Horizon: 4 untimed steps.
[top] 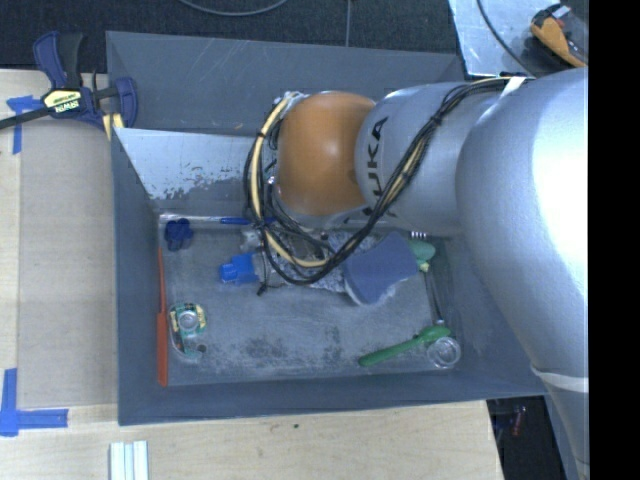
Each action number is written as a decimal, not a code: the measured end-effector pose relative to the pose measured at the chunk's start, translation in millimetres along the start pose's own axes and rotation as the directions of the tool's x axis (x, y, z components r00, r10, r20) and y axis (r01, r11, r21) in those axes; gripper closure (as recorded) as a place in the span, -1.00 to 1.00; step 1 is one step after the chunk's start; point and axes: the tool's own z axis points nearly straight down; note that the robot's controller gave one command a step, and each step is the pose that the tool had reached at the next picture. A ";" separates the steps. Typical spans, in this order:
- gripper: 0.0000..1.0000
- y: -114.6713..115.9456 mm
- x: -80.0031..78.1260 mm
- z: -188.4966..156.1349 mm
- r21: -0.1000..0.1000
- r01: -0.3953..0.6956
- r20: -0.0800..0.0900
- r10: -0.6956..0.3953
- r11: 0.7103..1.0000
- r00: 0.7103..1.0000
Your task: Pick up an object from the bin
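The arm leans in from the right, its orange wrist cover low over the back middle of the grey bin. Cover and cables hide the jaws, so I cannot tell whether they are released or clenched. Nearest the wrist, a small blue block lies just left of it and a grey-blue pad just right, both on the bin floor, while a blue cap sits back left, an orange stick lies along the left wall, and a green-handled tool lies front right.
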 end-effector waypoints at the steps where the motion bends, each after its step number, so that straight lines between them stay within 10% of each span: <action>1: 1.00 0.0 -0.1 0.0 0.000 -0.001 0.000 0.001 1.000 1.000; 3: 1.00 1.6 -8.7 -186.2 -0.001 -0.006 0.007 0.006 1.000 1.000; 4: 1.00 -25.3 -20.2 -104.0 0.002 -0.017 -0.009 0.017 1.000 1.000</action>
